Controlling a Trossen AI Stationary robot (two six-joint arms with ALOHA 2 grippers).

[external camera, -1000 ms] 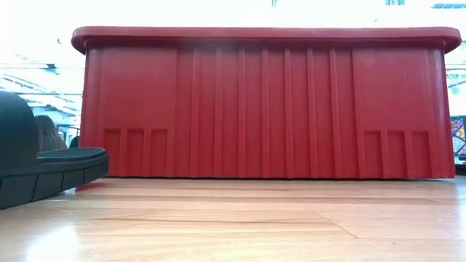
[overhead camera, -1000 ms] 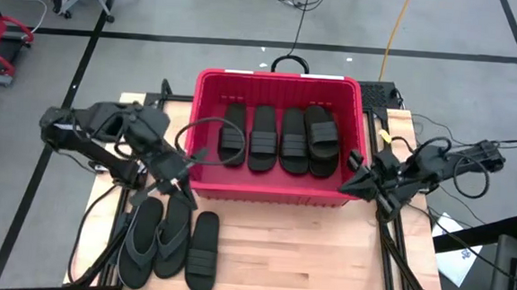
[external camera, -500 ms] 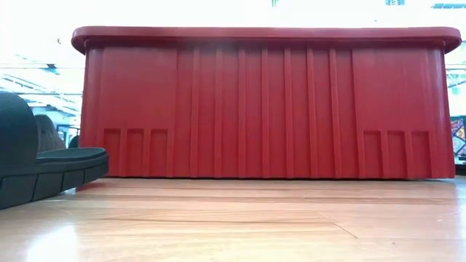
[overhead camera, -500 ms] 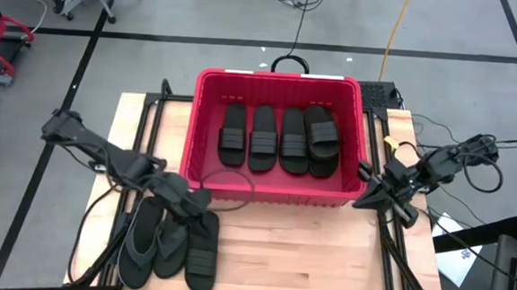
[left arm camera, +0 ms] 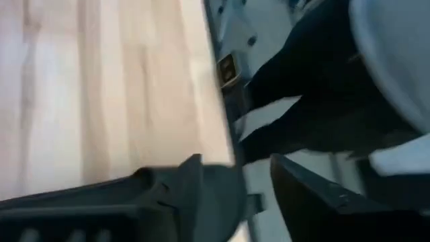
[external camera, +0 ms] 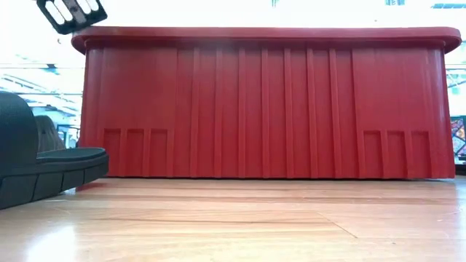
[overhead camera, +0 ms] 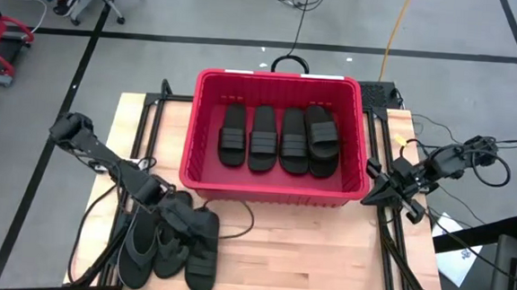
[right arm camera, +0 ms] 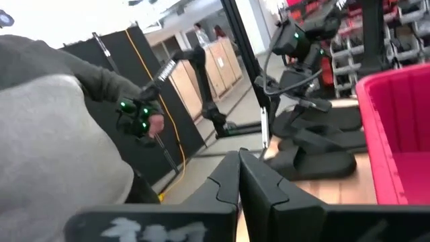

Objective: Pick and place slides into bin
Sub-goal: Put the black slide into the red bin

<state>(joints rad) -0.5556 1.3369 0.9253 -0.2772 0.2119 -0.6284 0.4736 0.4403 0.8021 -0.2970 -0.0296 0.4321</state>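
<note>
Fetch step: my left gripper, jaws parted, over black rubber slides on wooden table. Next: clamp one, carry to red plastic bin. Right gripper waits, jaws pinched together.

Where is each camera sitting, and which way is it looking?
High view: overhead, looking straight down at the big red plastic bin, both arms, left gripper over black rubber slides.
Low view: table height, facing the bin's wall.
Left wrist: past its fingers, wooden table.
Right wrist: right gripper, shut, a person's grey sleeve.
High and low views share the bin.
</note>
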